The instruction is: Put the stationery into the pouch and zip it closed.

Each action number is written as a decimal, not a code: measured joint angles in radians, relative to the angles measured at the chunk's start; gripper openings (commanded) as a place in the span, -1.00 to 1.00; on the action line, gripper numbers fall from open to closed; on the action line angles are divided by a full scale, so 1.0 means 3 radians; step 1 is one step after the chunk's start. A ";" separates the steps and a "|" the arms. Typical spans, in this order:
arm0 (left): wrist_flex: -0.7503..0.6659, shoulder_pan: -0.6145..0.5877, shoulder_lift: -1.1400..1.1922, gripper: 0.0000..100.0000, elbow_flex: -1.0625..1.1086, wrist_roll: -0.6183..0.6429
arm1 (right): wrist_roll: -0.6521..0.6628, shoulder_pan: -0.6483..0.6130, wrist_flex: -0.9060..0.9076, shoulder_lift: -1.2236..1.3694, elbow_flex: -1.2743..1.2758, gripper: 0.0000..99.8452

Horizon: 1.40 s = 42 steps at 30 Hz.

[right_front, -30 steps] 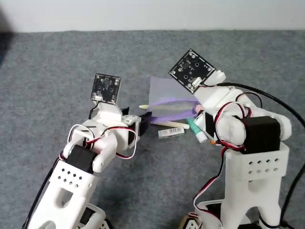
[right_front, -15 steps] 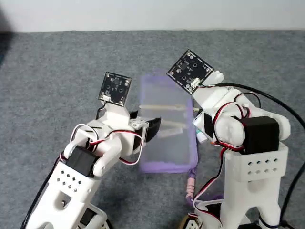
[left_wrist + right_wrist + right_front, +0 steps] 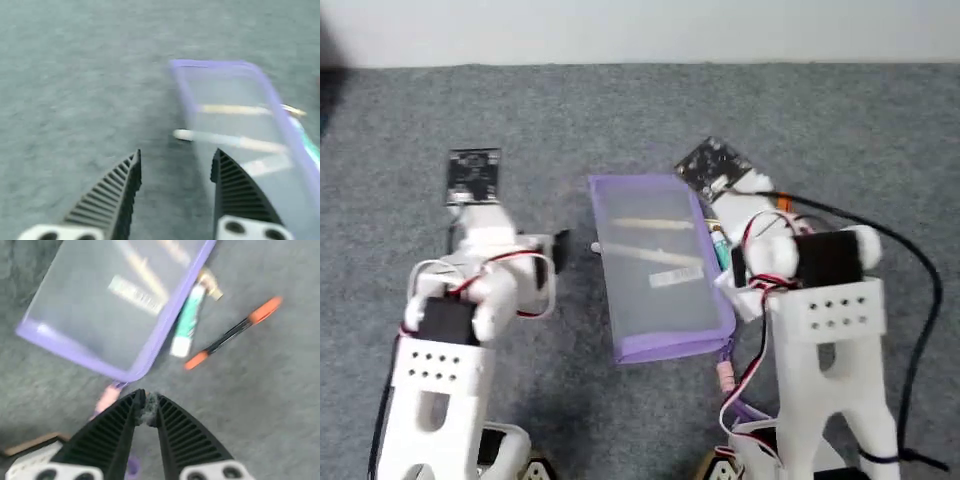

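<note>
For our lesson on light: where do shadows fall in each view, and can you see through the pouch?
High view: even light, pale sticks showing through the pouch. Left wrist view: dark shadow under one stick's end. Right wrist view: soft shadow along the pouch's edge.

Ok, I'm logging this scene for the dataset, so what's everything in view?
pouch: one, translucent purple, flat mid-table
pencil: one, yellowish, seen through pouch
stick: one, white, seen through pouch, tip poking out
label piece: one, white, seen through pouch
marker: one, green, beside pouch edge
pen: one, black with orange ends, beside marker
table: one, grey
left gripper: open, empty
right gripper: shut, empty
</note>
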 measured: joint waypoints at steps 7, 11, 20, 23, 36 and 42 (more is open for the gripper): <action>0.0143 -0.0629 0.0000 -0.56 0.0000 -0.0133 | -0.0486 -0.0358 0.0000 0.0000 0.0634 -0.60; 0.0143 -0.0839 0.0000 -0.56 0.0000 -0.0133 | -0.0716 -0.0501 0.0000 0.0000 0.0921 -0.60; 0.0143 -0.1110 0.0000 -0.56 0.0000 -0.0133 | -0.0772 -0.0767 -0.0210 0.0000 0.1729 -0.60; 0.0143 -0.1120 0.0000 -0.56 0.0000 -0.0133 | -0.0772 -0.0777 -0.0455 0.0000 0.1913 -0.60; 0.0143 -0.1120 0.0000 -0.56 0.0000 -0.0133 | -0.0772 -0.0445 -0.1366 0.0000 0.2629 -0.60; 0.0133 -0.1120 0.0000 -0.56 0.0000 -0.0133 | -0.0650 -0.0322 -0.1698 0.0000 0.2849 -0.60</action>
